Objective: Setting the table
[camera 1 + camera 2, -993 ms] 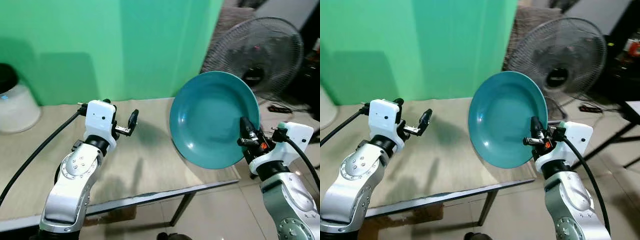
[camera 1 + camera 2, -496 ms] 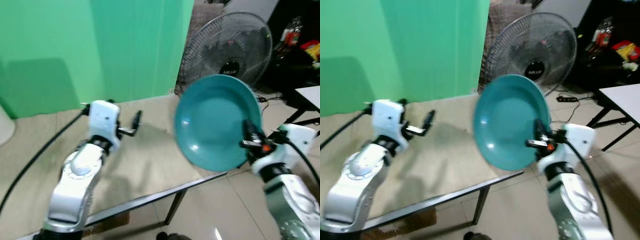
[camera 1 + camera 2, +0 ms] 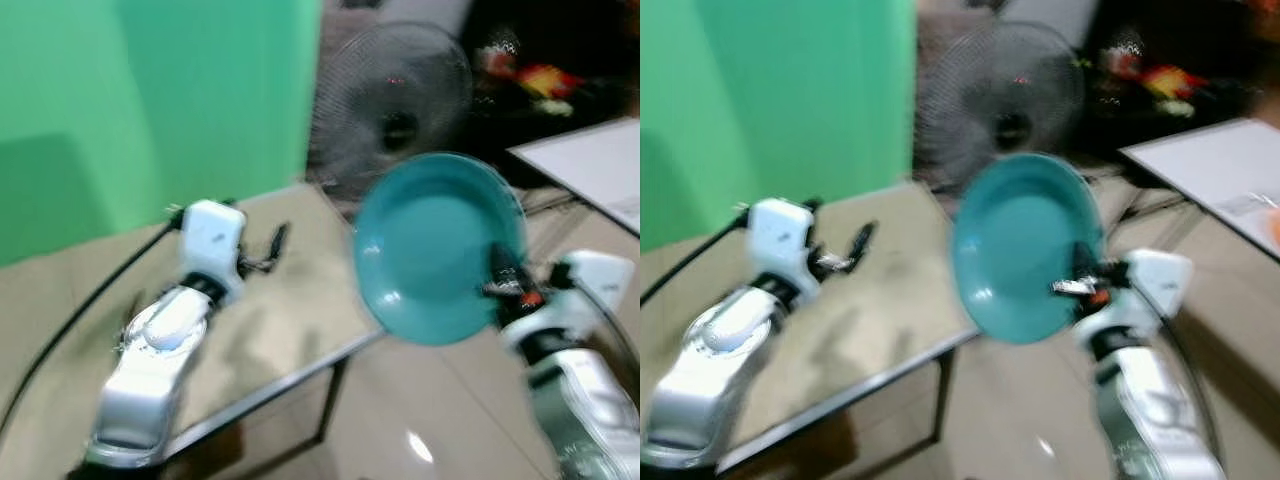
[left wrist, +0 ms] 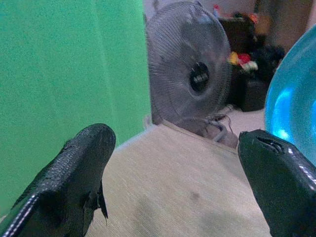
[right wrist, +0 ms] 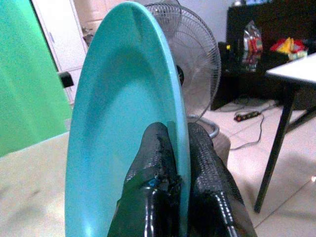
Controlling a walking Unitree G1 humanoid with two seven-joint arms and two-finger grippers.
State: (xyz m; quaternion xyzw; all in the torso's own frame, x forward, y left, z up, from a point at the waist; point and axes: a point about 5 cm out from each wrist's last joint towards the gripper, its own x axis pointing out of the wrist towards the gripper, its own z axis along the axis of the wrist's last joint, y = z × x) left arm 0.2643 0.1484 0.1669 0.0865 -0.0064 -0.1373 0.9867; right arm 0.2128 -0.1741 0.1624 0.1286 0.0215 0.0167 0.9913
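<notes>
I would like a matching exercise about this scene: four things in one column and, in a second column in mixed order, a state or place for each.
Things:
1. plate
2. left gripper
3. fan
4. table

States or places:
A. open, holding nothing
B. on the floor past the table's far corner
C. beige top, under the left arm
D. teal, on edge, pinched at its rim by the right gripper

Pairs: 1-D, 2-A, 3-B, 4-C

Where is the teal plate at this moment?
The teal plate is held nearly upright by its rim in the right pincer, on the robot's right, past the beige table's edge, in front of the standing fan.
</notes>
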